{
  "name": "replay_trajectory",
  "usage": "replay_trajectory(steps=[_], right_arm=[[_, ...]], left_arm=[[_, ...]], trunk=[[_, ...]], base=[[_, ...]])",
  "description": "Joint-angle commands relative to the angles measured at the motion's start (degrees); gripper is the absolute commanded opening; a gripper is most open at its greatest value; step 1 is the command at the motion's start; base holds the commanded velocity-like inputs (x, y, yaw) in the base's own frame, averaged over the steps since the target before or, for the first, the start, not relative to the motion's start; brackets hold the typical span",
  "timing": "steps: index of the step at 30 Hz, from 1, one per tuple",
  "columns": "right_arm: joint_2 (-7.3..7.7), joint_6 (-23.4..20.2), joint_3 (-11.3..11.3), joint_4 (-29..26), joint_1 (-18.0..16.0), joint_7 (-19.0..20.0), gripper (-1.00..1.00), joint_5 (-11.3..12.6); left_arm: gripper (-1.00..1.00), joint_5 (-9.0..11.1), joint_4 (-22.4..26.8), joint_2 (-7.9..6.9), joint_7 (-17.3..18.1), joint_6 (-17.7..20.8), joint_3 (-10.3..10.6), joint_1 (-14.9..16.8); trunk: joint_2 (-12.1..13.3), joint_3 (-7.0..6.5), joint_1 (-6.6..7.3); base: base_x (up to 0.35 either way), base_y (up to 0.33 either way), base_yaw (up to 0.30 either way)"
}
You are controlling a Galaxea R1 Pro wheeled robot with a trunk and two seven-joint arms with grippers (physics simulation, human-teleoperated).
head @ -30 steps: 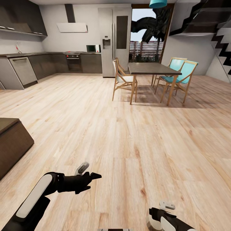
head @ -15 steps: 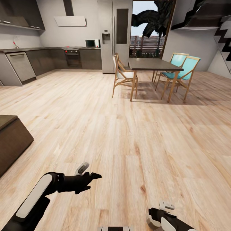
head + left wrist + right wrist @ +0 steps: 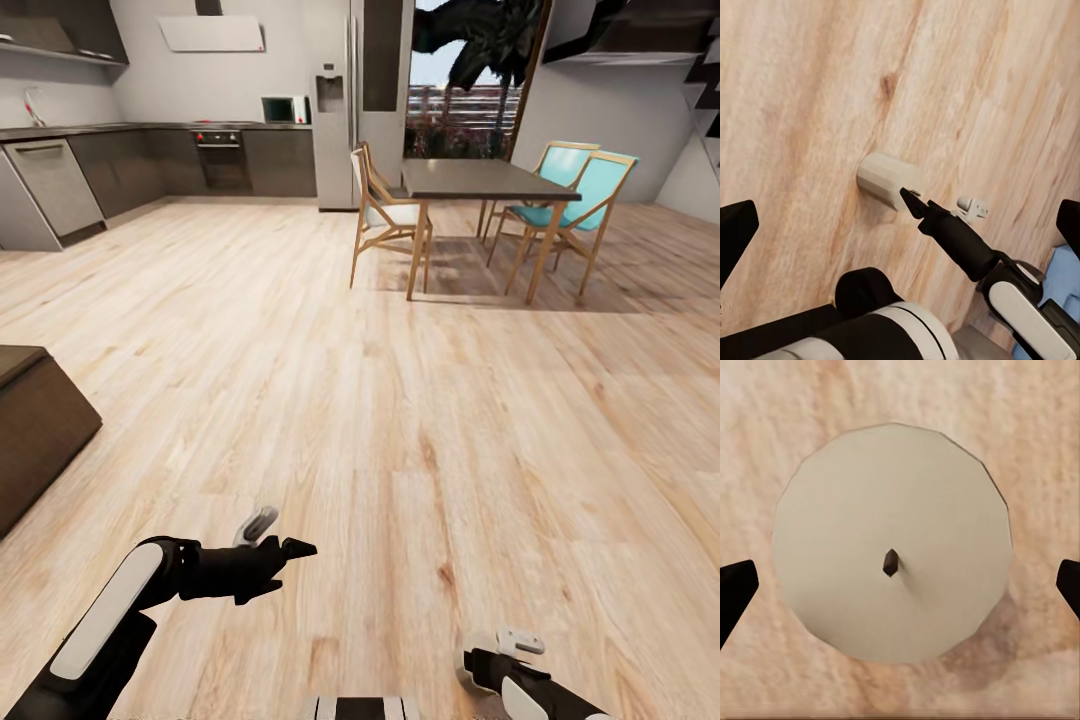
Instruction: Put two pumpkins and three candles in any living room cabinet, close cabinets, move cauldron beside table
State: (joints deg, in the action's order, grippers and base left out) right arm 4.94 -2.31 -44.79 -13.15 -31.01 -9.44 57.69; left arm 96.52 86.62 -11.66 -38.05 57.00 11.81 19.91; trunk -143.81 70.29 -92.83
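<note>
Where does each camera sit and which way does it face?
Head view: on the head, facing forward and down over pale plank floor toward a dark dining table; left gripper, right gripper show.
Left wrist view: faces the floor; right arm's black finger beside a pale cylindrical candle.
Right wrist view: faces the candle's wick end; black fingertips flank it.
Shared: both wrists see the candle.

No readable txt, labels, brands, nos. or signs are showing anywhere; nothing legible is appearing on the appliances, furniture, floor or the robot arms.
</note>
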Motion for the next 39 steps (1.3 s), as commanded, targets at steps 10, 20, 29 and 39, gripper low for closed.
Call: replay_trajectory(steps=[10,20,29,39], right_arm=[[0.07,-0.2,-0.5,-0.2,0.0,-0.4,1.00,0.3],[0.07,-0.2,-0.6,-0.3,0.0,0.4,1.00,0.3],[0.06,-0.2,-0.6,-0.2,0.0,0.5,1.00,0.3],[0.06,-0.2,-0.7,-0.2,0.0,0.5,1.00,0.3]], left_arm=[[1.00,0.6,0.0,-0.03,-0.6,0.0,0.1,0.0],[1.00,0.6,0.0,0.04,-0.6,0.0,0.1,0.0],[1.00,0.6,0.0,0.14,-0.6,0.0,0.1,0.0],[1.00,0.6,0.0,0.05,-0.5,0.0,0.1,0.0]], trunk=[[0.0,0.50,-0.04],[-0.1,1.60,-0.17],[-0.1,1.60,-0.17],[-0.1,1.60,-0.17]], base=[[0.000,0.000,0.000],[0.000,0.000,0.000],[0.000,0.000,0.000],[0.046,0.005,0.000]])
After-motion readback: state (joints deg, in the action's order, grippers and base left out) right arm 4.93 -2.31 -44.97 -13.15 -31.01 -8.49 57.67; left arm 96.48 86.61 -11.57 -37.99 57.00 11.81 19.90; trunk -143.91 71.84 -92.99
